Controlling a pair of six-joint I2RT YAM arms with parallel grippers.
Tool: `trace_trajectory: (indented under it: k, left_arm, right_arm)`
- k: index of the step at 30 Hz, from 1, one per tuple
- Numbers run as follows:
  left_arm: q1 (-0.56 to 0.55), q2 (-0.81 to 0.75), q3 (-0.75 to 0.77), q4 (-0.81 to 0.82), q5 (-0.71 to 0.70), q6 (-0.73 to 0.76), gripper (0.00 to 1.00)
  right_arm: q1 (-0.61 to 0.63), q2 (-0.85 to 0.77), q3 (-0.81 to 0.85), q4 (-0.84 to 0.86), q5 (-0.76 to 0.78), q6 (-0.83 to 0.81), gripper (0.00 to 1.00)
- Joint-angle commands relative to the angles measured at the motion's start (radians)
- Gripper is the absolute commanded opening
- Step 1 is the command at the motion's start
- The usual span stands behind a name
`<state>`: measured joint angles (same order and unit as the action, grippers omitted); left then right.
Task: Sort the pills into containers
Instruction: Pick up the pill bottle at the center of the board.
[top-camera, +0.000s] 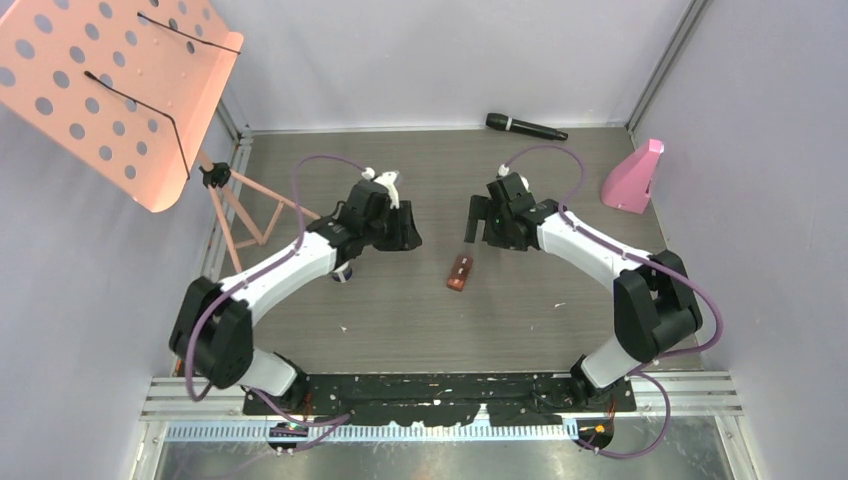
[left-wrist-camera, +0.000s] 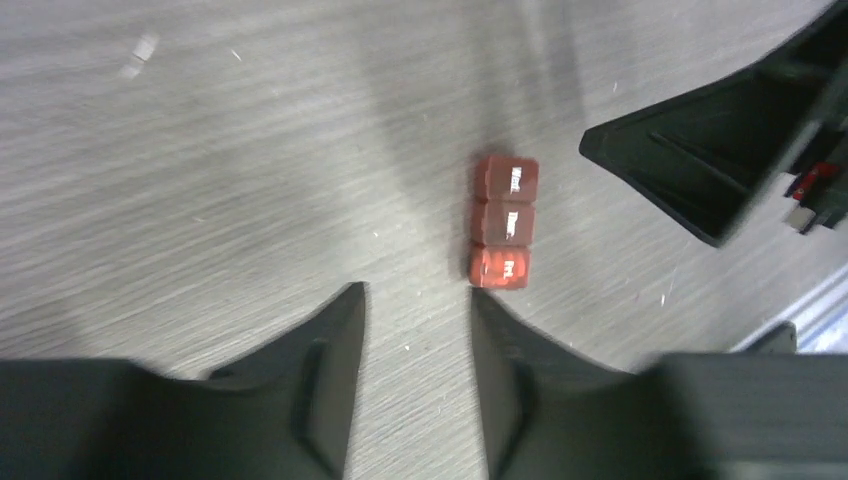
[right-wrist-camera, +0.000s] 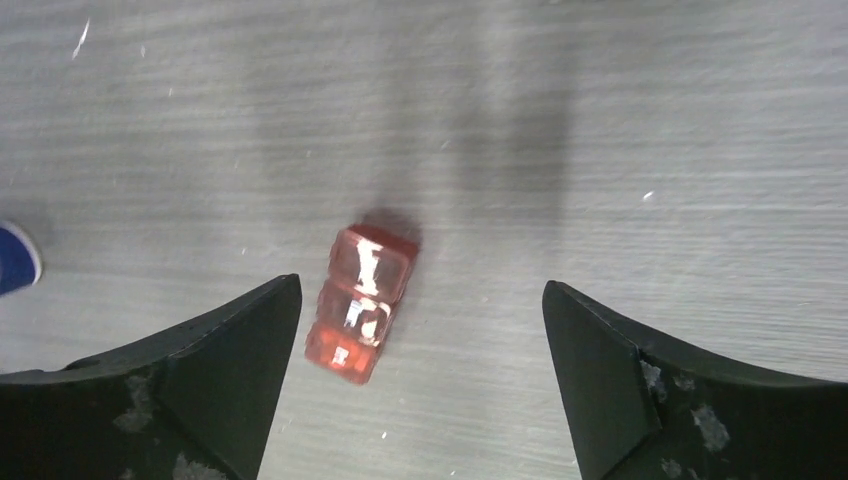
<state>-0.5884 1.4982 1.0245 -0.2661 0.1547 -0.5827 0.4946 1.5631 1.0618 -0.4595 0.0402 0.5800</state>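
Table: grey wood-grain surface, seen from above, with both arms reaching in from the bottom edge of the frame.
Pill case: a small red-brown case of three lidded cells in a row, lying flat near the middle of the top view, slightly below the two grippers and between them.
Left gripper: jaws parted by a narrow gap with only bare table between them. It has hold of nothing.
Case against left gripper: in the left wrist view the case lies just past the right-hand fingertip, outside the gap.
Right gripper: jaws spread wide and empty.
Case against right gripper: in the right wrist view the case lies tilted inside the spread, just beside the left-hand finger. Contact cannot be made out.
Microphone: black, lying along the top edge of the table.
Pink object: standing at the upper right.
Orange perforated stand: upper left corner.
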Motion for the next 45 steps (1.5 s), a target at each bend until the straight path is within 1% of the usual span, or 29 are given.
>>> trace_trajectory:
  k: [1,3,4,6,9,10,11,13,15,16,17,18,19,20,21,22,23,24,25,27,29,32,35,38,42,45]
  left_arm:
    - [0.005,-0.161,-0.013,0.036,-0.223,0.171,0.60]
    - [0.006,-0.199,-0.012,0.026,-0.312,0.224,0.96]
    - [0.013,-0.210,-0.005,0.015,-0.343,0.243,0.99]
    - [0.029,-0.224,0.020,-0.019,-0.352,0.269,0.99]
    - [0.042,-0.247,0.029,-0.042,-0.365,0.298,0.99]
    - [0.044,-0.255,0.025,-0.042,-0.369,0.307,0.99]
    - [0.046,-0.261,0.022,-0.040,-0.370,0.315,0.99]
    - [0.052,-0.271,0.020,-0.041,-0.360,0.330,0.99]
    - [0.052,-0.280,0.017,-0.043,-0.354,0.348,0.99]
    - [0.053,-0.284,0.016,-0.046,-0.354,0.356,0.98]
    - [0.053,-0.289,0.014,-0.049,-0.354,0.364,0.98]
    - [0.053,-0.294,0.013,-0.052,-0.353,0.370,0.98]
    - [0.054,-0.295,0.010,-0.055,-0.357,0.371,0.98]
    - [0.055,-0.298,0.009,-0.059,-0.359,0.370,0.98]
    - [0.057,-0.296,0.008,-0.065,-0.360,0.368,0.98]
    - [0.058,-0.296,0.010,-0.075,-0.360,0.361,0.98]
    - [0.059,-0.295,0.013,-0.088,-0.355,0.355,0.98]
    - [0.059,-0.294,0.013,-0.101,-0.345,0.353,0.98]
    - [0.059,-0.293,0.012,-0.109,-0.336,0.351,0.98]
    - [0.059,-0.294,0.001,-0.121,-0.326,0.346,0.98]
    - [0.060,-0.293,-0.005,-0.130,-0.325,0.341,0.98]
    - [0.061,-0.288,-0.007,-0.131,-0.323,0.327,0.98]
    - [0.062,-0.275,0.003,-0.131,-0.315,0.315,0.98]
    - [0.062,-0.263,0.017,-0.135,-0.309,0.315,0.98]
    - [0.065,-0.255,0.029,-0.153,-0.319,0.321,0.98]
    - [0.068,-0.256,0.029,-0.159,-0.320,0.322,0.98]
  right_arm:
    - [-0.023,0.018,0.089,-0.013,0.218,-0.068,0.99]
    - [-0.055,0.070,0.133,-0.011,0.245,-0.101,1.00]
    - [-0.084,0.090,0.176,-0.027,0.249,-0.102,1.00]
    - [-0.138,0.136,0.241,-0.043,0.222,-0.068,1.00]
    - [-0.178,0.206,0.331,-0.038,0.212,-0.030,1.00]
    - [-0.181,0.223,0.403,-0.032,0.218,-0.052,1.00]
    - [-0.182,0.264,0.426,-0.031,0.213,-0.071,0.99]
    - [-0.183,0.334,0.522,-0.027,0.171,-0.193,0.97]
    - [-0.183,0.384,0.626,-0.032,0.138,-0.455,0.95]
    - [-0.183,0.394,0.639,-0.034,0.114,-0.537,0.94]
    - [-0.184,0.402,0.653,-0.039,0.096,-0.713,0.94]
    - [-0.185,0.403,0.655,-0.048,0.031,-0.801,0.95]
    - [-0.188,0.402,0.653,-0.088,-0.018,-0.993,0.95]
    - [-0.189,0.402,0.652,-0.111,-0.068,-1.082,0.97]
    - [-0.193,0.407,0.656,-0.142,-0.066,-1.205,0.97]
    - [-0.197,0.411,0.663,-0.156,-0.050,-1.248,0.99]
    - [-0.212,0.427,0.693,-0.205,-0.069,-1.313,0.99]
    - [-0.220,0.437,0.714,-0.241,-0.090,-1.340,0.99]
    - [-0.234,0.461,0.758,-0.322,-0.116,-1.392,0.99]
    - [-0.242,0.492,0.807,-0.422,-0.128,-1.465,0.98]
    - [-0.243,0.509,0.820,-0.479,-0.145,-1.535,0.97]
    - [-0.240,0.539,0.820,-0.515,-0.151,-1.605,0.97]
    - [-0.234,0.576,0.847,-0.570,-0.158,-1.641,0.94]
    - [-0.226,0.596,0.845,-0.557,-0.192,-1.665,0.93]
    - [-0.201,0.599,0.807,-0.470,-0.190,-1.698,0.93]
    - [-0.184,0.632,0.805,-0.436,-0.183,-1.715,0.93]
